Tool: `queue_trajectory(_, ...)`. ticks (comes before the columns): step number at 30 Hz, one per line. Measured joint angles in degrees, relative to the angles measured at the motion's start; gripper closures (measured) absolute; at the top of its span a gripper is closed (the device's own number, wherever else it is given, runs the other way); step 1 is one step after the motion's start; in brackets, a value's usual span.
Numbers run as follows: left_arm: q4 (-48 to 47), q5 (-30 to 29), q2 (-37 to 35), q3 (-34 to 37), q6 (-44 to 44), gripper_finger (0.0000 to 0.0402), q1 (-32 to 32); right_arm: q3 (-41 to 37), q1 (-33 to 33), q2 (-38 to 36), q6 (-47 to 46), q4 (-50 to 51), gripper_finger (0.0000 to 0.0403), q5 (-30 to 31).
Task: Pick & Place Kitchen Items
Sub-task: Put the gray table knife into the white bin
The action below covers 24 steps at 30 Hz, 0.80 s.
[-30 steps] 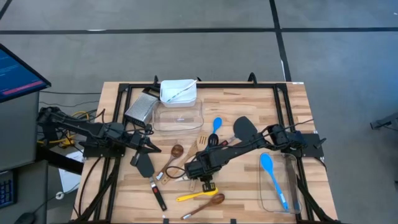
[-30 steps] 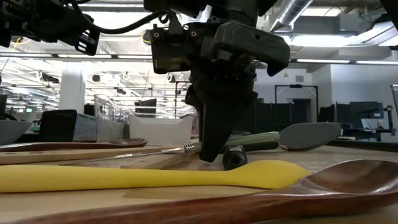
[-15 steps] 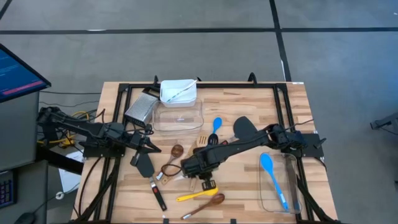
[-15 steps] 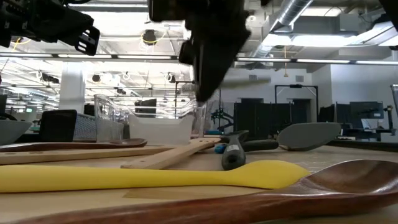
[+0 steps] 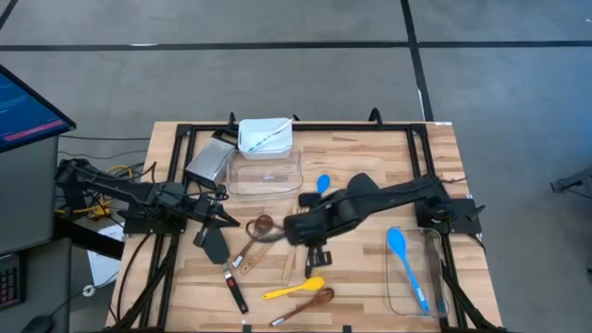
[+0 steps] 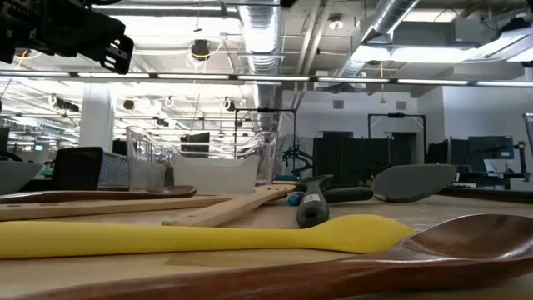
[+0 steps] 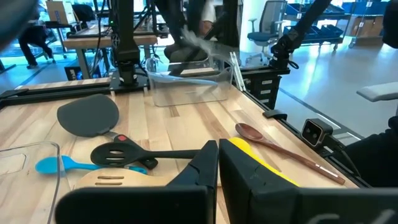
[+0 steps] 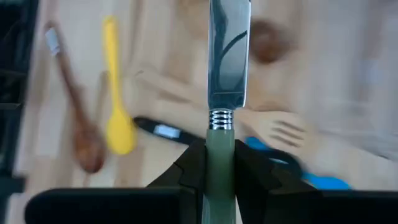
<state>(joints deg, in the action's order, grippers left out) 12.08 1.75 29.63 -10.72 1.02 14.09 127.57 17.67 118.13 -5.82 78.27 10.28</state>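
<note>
Stretching in from the right rail, the right pincer is held raised over the table's middle, clamped on the green handle of a small knife (blade pointing forward, clear of the wood). The left pincer is kept at the left edge, fingers together. Wooden spoons, a yellow spoon and a black spatula are spread below; a blue spoon lies in the clear tub at right, with a wooden spoon along the near edge.
</note>
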Motion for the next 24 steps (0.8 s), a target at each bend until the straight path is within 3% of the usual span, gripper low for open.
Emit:
queue_trajectory(11,0.5,0.0,0.0,0.0,-1.5,0.0399,0.0,-3.0,2.3,-10.1,-4.5,1.7,0.0352,23.0)
queue_trajectory(24,1.0,0.0,0.0,0.0,-1.5,0.0399,0.0,-20.4,5.3,-17.3,-16.8,1.8,0.0352,32.4)
